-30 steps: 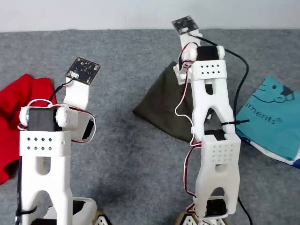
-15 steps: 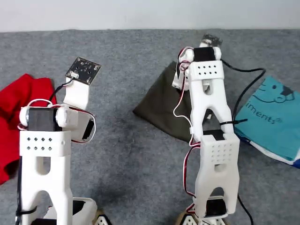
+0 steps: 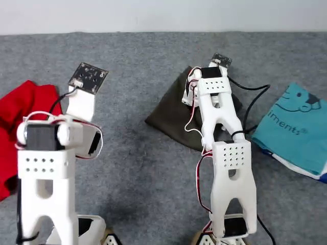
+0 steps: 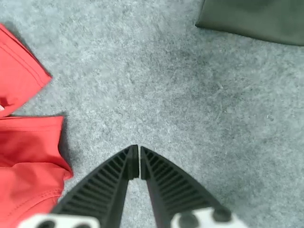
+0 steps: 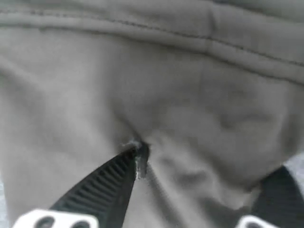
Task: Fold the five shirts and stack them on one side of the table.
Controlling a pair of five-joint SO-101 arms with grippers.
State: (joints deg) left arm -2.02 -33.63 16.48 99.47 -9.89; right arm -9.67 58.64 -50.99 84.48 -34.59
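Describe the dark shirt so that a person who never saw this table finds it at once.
On the grey table, look near the middle, between the red shirt and the teal shirt. The olive shirt lies there, the only dark one.

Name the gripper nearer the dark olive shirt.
Right. The right gripper is down on the dark olive shirt, one fingertip pressed into it; the left gripper hangs apart over grey carpet, beside the red shirt.

Splayed fingers (image 5: 102,187), one denting olive shirt (image 5: 190,90)
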